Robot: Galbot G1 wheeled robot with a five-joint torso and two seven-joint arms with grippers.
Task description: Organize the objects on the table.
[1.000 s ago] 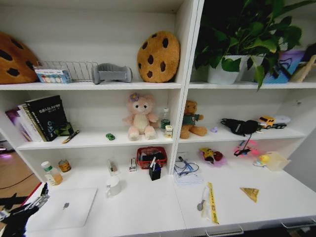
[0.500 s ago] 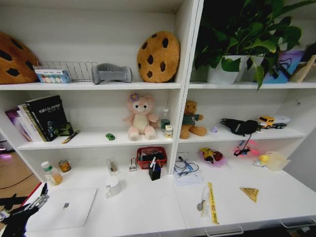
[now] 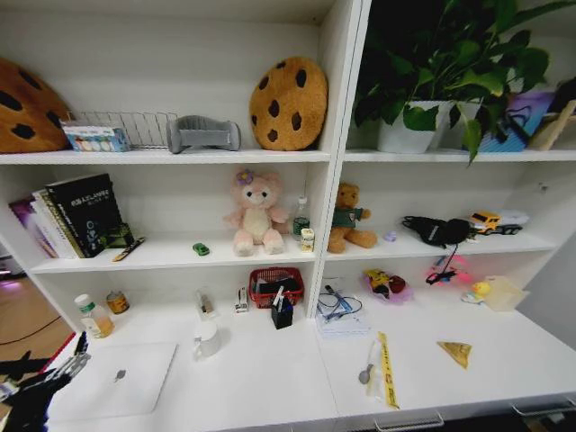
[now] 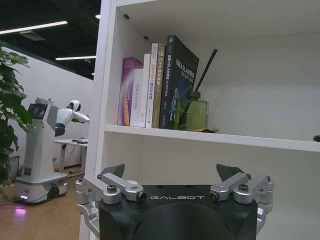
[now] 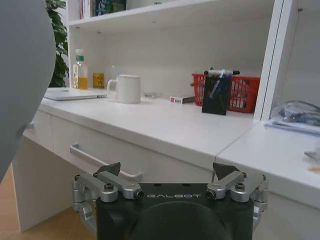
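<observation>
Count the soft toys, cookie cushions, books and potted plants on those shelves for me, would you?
Soft toys: 2, a pink bear and a brown bear.
Cookie cushions: 2, one at the left edge, one in the middle.
Books: about 5, standing in a row.
Potted plants: 1.
Total: about 10.

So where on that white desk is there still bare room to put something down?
The widest bare patch on the desk lies between the laptop and the yellow strip, in front of the mug. Another lies right of the yellow wedge. The back is crowded around the red basket and cables.
</observation>
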